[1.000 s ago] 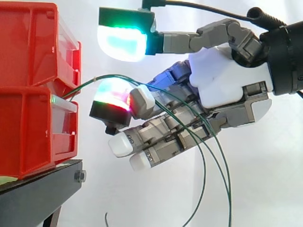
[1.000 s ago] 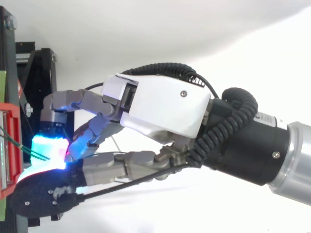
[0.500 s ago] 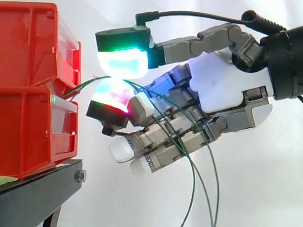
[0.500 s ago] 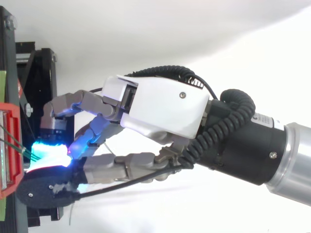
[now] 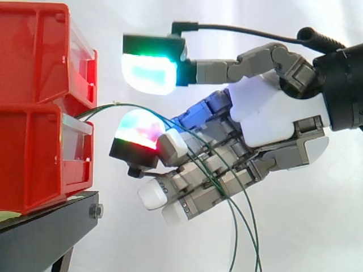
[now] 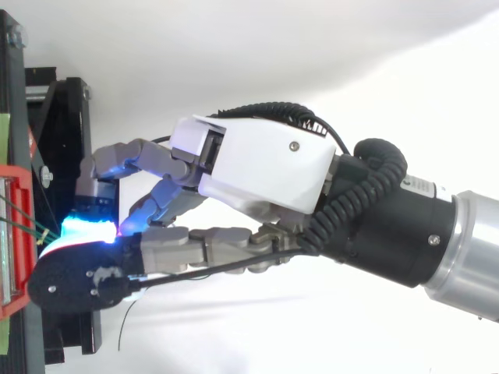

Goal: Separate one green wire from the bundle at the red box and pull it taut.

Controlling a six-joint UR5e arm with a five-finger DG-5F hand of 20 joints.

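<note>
Several thin green wires leave the top of the lower red bin, arch rightwards and hang down past the hand. They run through the gap between the green-white glowing thumb pad above and a red-green glowing finger pad below. Neither pad visibly presses them. Further right the wires lie across the nearly straight lower fingers. In the top view the hand reaches left to the bin's edge, where the wires emerge.
A second red bin sits on top of the lower one, both on a black stand. A white curtain hangs behind. The wires' loose ends hang below the hand.
The hand has shifted slightly right, away from the bins. The lower glowing pad has dropped away from the thumb pad, widening the gap. The hanging wires have swung.
</note>
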